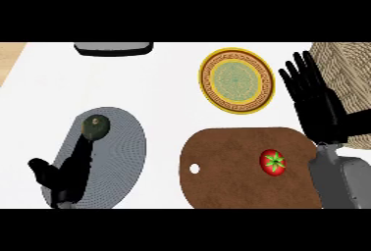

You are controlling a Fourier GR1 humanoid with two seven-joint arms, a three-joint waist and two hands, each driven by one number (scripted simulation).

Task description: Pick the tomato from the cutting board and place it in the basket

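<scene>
Head view shows you the right hand [316,100] open, fingers straight, holding nothing, above the brown wooden cutting board's [225,171] right edge. The red tomato [273,162] still lies on that board, ungrasped; the woven wicker basket [348,63] waits far right. Your left hand [69,169] rests, fingers relaxed, near left.

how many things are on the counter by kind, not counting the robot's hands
tomato: 1
cutting board: 1
yellow patterned plate: 1
grey oval mat: 1
dark green round item on the mat: 1
wicker basket: 1
dark tray-like object at the far edge: 1
total: 7
</scene>
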